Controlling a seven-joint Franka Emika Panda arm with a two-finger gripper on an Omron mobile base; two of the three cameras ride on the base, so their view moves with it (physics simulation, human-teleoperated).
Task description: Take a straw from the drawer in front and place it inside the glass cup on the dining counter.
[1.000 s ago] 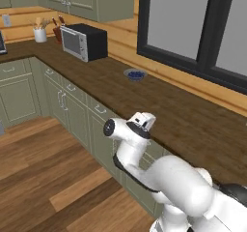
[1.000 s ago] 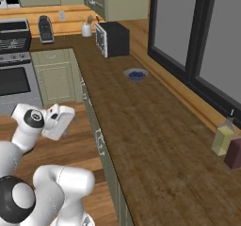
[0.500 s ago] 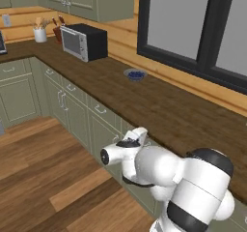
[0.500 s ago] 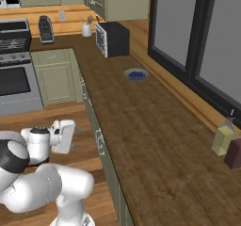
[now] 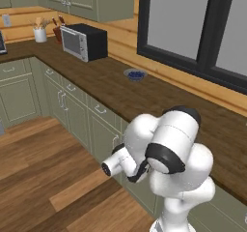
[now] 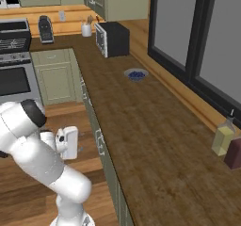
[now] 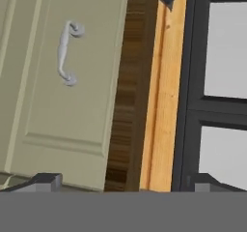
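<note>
The drawer (image 7: 62,95) is shut; its sage-green front lies close before the hand, rolled on its side in the hand view, with its silver handle (image 7: 67,52) to the upper left. My gripper (image 7: 126,182) stands open, its dark fingertips (image 7: 46,180) wide apart with nothing between them. In the right base view the gripper (image 6: 75,145) hangs below the worktop's edge, just short of the drawer front (image 6: 100,142). In the left base view my own arm covers the hand. The straw, the glass cup and the dining counter are out of view.
A long dark wood worktop (image 6: 141,126) carries a microwave (image 5: 87,41), a glass bowl of blue berries (image 5: 135,74) and bottles (image 6: 222,138) at the far right. A stove (image 6: 14,74) stands at the left. Wooden floor (image 5: 43,178) lies open beside the cabinets.
The arm has folded down and the hand has dropped from worktop height to the drawer front below the edge. The jaws have stayed open.
</note>
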